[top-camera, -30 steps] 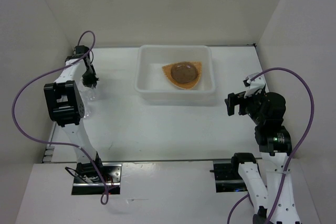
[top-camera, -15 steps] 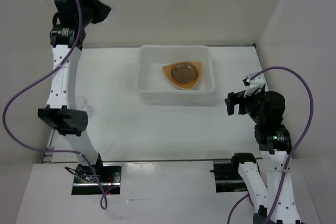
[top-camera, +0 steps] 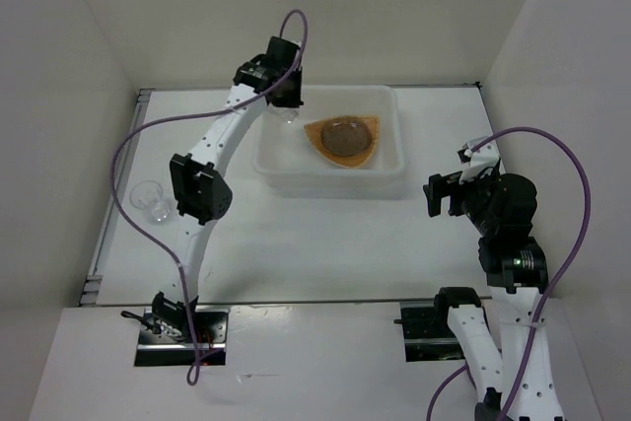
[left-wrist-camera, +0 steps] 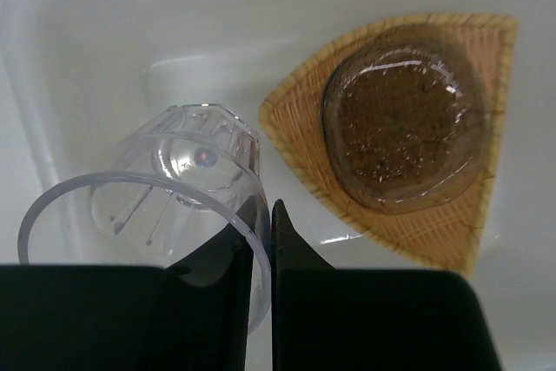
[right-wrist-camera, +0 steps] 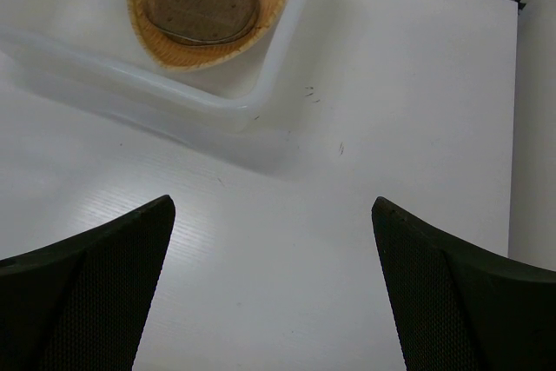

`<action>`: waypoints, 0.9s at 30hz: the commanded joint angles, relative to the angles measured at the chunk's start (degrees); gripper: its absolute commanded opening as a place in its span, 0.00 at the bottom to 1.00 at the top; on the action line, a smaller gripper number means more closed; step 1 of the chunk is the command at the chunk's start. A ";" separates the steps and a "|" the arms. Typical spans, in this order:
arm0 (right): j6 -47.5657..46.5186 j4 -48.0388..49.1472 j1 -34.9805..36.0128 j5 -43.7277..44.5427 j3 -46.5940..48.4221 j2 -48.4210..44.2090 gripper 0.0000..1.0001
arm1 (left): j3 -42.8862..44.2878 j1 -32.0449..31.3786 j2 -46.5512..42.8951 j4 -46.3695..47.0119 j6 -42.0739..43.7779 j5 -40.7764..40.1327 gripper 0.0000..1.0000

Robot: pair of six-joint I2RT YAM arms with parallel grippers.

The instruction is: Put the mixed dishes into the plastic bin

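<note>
The left tool [left-wrist-camera: 263, 225], clamped on a clear tumbler [left-wrist-camera: 187, 158] by its rim, had swung over the plastic bin [top-camera: 330, 182], ready for release.

The plastic bin [top-camera: 330, 182] is milky white. The woven tray [top-camera: 314, 131] is orange, with thin basket lines and a stripy edge. The saucer [top-camera: 345, 138] is smoky brown (the weave shows through as little specks). The cup [left-wrist-camera: 187, 162] at 9 o'clock from the tray, in the left wrist view, is clear. The other cup [top-camera: 150, 200], at 9 o'clock on the white table [top-camera: 296, 244], is clear too. The left gripper [left-wrist-camera: 266, 215] is black. The right gripper [right-wrist-camera: 271, 206] is black with tiny mesh dots. The cables [top-camera: 577, 204] are purple.
</note>
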 commanded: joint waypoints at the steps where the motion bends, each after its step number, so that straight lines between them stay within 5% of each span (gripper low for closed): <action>1: 0.63 3.03 0.44 0.48 -0.51 -0.52 0.98 | 4.62 -1.49 0.55 -2.34 0.81 -7.48 0.00; 15: 0.63 3.03 0.44 0.48 -0.51 -0.52 0.98 | 9.71 -4.48 13.03 -5.41 -1.66 -11.00 0.01; 24: 0.63 3.03 0.44 0.48 -0.51 -0.52 0.98 | 31.76 -4.48 26.04 -14.36 -4.47 -12.14 0.06; 27: 0.63 3.03 0.44 0.48 -0.51 -0.52 0.98 | 33.19 -3.87 27.02 -16.39 -5.00 -12.67 0.14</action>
